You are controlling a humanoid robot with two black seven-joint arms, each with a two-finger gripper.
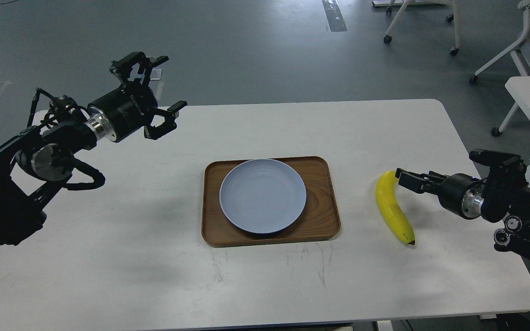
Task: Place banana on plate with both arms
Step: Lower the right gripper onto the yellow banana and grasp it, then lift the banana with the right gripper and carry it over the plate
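Bare plate (pixel 262 196) on tray (pixel 325 202).

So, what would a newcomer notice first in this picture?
Probably the bright yellow banana lying on the white table, right of the wooden tray, with the right pincer at its far end. Next, the empty pale blue plate on the tray, and the left pincer raised open at far left.

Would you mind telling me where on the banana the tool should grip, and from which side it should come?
Probably the banana's thick middle, approached from its right, where the right tool already sits by the upper end. It lies flat on the white table, bowing left toward the wooden tray, so jaws should close across its narrow width, clear of the tapering dark tip.
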